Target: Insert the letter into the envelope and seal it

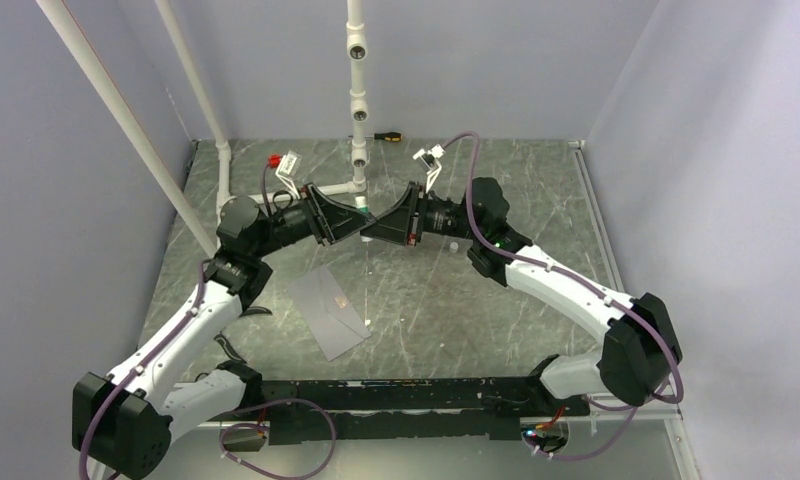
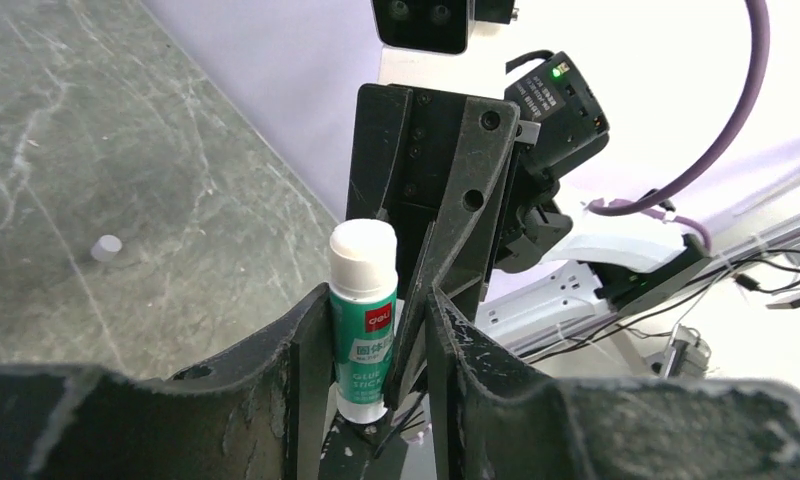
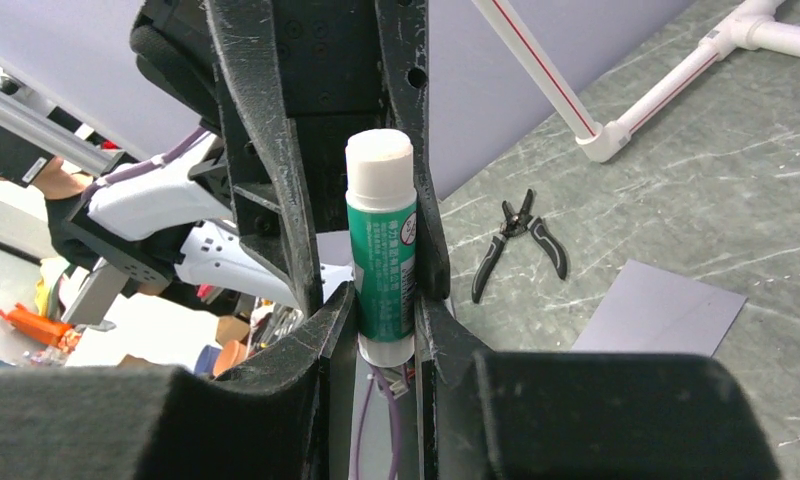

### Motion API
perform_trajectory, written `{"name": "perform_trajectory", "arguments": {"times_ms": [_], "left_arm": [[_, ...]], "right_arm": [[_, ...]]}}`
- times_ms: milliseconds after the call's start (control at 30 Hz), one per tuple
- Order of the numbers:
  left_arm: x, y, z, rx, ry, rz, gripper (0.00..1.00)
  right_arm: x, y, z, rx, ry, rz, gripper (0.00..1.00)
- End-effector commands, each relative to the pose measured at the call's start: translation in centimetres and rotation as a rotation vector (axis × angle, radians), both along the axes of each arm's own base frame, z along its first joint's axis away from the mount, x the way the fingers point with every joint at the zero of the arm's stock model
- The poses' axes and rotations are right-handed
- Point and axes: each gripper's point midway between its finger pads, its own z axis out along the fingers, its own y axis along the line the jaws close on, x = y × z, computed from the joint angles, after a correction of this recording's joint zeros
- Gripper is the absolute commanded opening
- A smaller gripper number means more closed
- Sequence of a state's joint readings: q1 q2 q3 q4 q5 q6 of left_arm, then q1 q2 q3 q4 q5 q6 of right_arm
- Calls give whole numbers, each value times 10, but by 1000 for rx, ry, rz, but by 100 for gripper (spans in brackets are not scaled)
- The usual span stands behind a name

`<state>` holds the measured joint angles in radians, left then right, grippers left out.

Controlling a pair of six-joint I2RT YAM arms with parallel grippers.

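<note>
Lies flat on the table (image 1: 496, 300): the envelope (image 1: 328, 312), grey, long axis running from far-left to near-right, a small orange mark near its middle. Cannot tell which way the flap faces, nor whether the letter sits inside. Rests nearer than both grippers and a little left of where they meet, well apart from them, touched by neither.

Meet tip to tip above the far middle of the table: left gripper (image 2: 374, 300) and right gripper (image 3: 386, 300). Between the two: a green glue stick (image 3: 381, 240), long axis across both sets of fingers, white at each end. Right jaws pinched on the middle of it. Left jaws partly spread around the same part, one finger against the tube, a gap at the other.
</note>
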<state>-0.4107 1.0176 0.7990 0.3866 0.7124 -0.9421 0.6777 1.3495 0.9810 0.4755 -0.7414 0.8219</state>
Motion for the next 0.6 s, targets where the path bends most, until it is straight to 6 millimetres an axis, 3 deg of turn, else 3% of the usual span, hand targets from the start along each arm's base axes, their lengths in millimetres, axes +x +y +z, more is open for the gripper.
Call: {"name": "perform_trajectory", "arguments": {"times_ms": [0,200,400,567], "left_arm": [[-1,3,27,-137,-17,25,38],[0,-2,27,-174,2,-7,52],[1,-2,30,-201,-18,-8,35],[-4,-7,20,-103,-32,-33,30]], "right_arm": [[-17,-8,41,115,-130,20,9],[-21,-8,43,134,-136,38,9],[-22,-10,42,126,-137,36,9],[-17,-12,45,123,-120,-2,9]]}}
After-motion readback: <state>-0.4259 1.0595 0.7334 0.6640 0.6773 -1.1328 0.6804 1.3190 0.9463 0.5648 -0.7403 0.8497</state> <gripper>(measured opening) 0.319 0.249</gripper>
